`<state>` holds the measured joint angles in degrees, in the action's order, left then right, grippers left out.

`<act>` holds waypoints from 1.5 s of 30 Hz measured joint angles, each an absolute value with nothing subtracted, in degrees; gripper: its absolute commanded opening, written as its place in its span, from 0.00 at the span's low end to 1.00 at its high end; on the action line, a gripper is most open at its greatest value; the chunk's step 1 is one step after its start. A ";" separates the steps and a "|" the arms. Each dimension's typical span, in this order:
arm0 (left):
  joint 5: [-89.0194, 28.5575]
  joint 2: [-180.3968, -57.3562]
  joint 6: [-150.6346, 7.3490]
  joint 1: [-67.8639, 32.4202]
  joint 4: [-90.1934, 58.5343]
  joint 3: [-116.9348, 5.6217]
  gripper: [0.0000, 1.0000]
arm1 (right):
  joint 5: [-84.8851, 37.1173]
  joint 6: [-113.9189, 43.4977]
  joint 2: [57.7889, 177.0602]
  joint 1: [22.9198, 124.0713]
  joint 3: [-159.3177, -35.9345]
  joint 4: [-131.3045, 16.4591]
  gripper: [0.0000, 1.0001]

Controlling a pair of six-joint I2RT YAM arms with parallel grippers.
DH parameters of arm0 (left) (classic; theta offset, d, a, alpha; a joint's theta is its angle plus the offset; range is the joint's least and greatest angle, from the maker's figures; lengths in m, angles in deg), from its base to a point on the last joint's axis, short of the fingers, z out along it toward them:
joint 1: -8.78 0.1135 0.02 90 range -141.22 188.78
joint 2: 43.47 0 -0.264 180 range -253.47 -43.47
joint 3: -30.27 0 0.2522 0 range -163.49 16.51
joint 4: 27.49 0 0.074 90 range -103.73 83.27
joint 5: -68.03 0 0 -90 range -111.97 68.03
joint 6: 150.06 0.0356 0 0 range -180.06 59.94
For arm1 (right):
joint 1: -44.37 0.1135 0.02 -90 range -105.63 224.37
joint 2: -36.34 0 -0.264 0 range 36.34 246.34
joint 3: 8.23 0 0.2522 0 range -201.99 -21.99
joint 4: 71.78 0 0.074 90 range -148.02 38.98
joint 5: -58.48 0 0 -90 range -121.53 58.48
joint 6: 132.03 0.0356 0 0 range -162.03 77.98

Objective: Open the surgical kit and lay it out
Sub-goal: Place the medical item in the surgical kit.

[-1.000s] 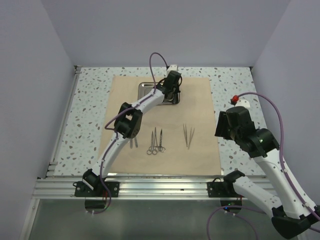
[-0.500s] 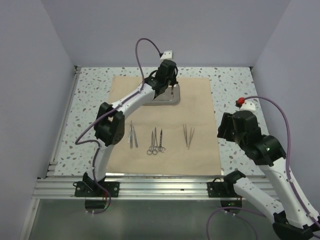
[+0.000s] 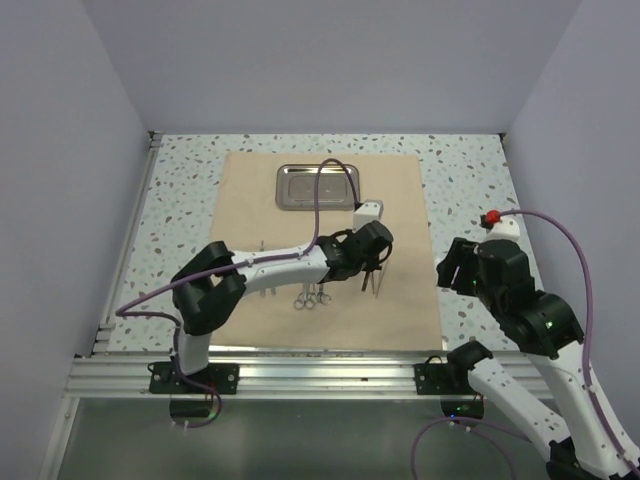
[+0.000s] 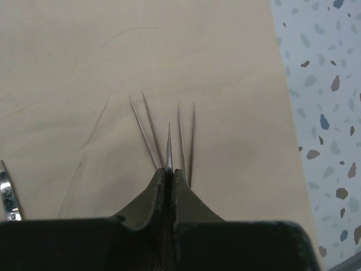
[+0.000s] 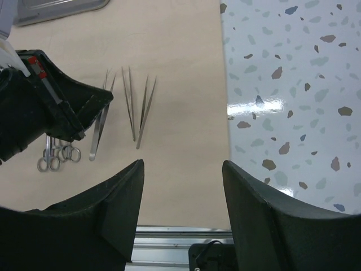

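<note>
The tan cloth (image 3: 400,205) lies flat and open on the table. The steel tray (image 3: 318,187) sits at its far edge. My left gripper (image 3: 370,265) is shut on a slim silver pair of tweezers (image 5: 100,127) and holds it just above the cloth, tip forward (image 4: 168,138). Two more tweezers (image 4: 187,141) lie side by side right under and beside it, and also show in the right wrist view (image 5: 138,107). Ring-handled scissors (image 3: 311,296) lie left of them. My right gripper (image 5: 183,169) is open and empty, over the cloth's right front edge.
The speckled table (image 3: 470,190) surrounds the cloth. An aluminium rail (image 3: 320,372) runs along the front edge. Grey walls close in the back and both sides. My left arm (image 3: 270,268) lies across the cloth's middle and hides what is under it.
My left gripper has swung from the tray at the back forward to the middle right of the cloth, carrying the tweezers. The right arm has shifted slightly.
</note>
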<state>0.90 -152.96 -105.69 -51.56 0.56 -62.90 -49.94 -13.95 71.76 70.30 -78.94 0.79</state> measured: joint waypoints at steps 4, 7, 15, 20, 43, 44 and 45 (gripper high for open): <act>3.29 -154.43 -108.09 -52.67 0.56 -62.88 0.00 | -49.46 -13.27 70.47 70.30 -79.14 1.97 0.61; 5.17 -156.61 -109.06 -53.29 0.78 -64.04 0.00 | -48.50 -12.51 69.51 70.30 -79.18 3.00 0.62; 8.58 -163.02 -109.51 -53.94 2.22 -68.98 0.08 | -48.52 -11.57 67.04 70.30 -80.51 6.38 0.62; 9.32 -165.36 -110.08 -53.90 3.84 -72.13 0.16 | -48.65 -11.55 66.71 70.30 -81.32 7.91 0.62; 15.94 -152.61 -107.24 -53.94 11.31 -71.56 0.26 | -44.98 -13.47 67.15 70.30 -83.11 6.30 0.74; 17.32 -149.01 -106.37 -53.94 11.16 -69.96 0.26 | -44.50 -13.78 67.50 70.30 -83.53 5.84 0.75; 18.56 -145.25 -105.25 -53.94 11.35 -68.11 0.26 | -43.95 -14.06 67.89 70.30 -83.97 5.44 0.76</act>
